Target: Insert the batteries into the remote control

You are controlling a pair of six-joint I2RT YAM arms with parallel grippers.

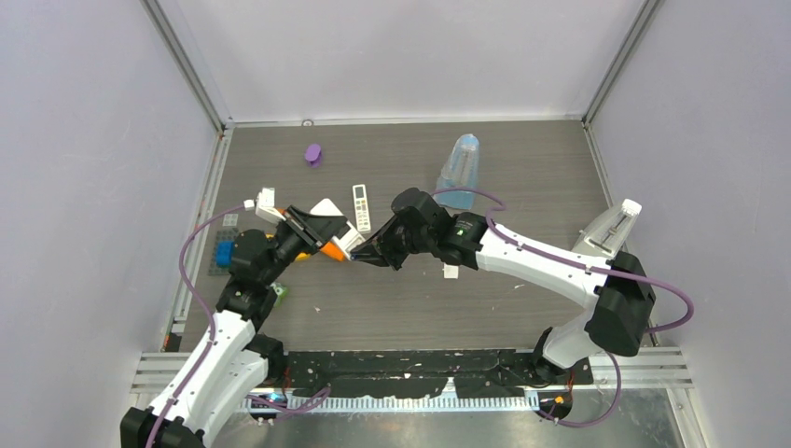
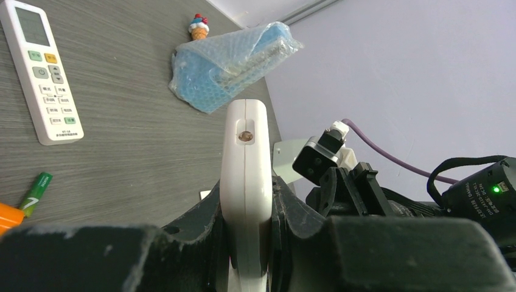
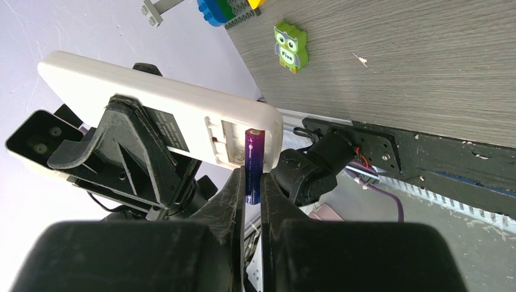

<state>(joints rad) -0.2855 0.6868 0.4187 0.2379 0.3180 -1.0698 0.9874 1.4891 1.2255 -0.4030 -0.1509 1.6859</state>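
Note:
My left gripper (image 2: 246, 204) is shut on the white remote control (image 2: 246, 155), holding it edge-up above the table. In the right wrist view its back (image 3: 152, 106) faces me with the battery bay open. My right gripper (image 3: 252, 182) is shut on a purple battery (image 3: 254, 159), whose top end sits in the bay by the spring. From above, the two grippers (image 1: 322, 235) (image 1: 359, 254) meet at the table's middle left. A green battery (image 2: 36, 193) lies on the table beside an orange thing (image 2: 8, 217).
A second white remote (image 1: 361, 207) lies face-up behind the grippers. A bubble-wrapped blue pack (image 1: 459, 163) and a purple thing (image 1: 313, 154) stand at the back. A green owl block (image 3: 290, 45), blue bricks (image 1: 224, 252) and a small white piece (image 1: 451, 272) lie around.

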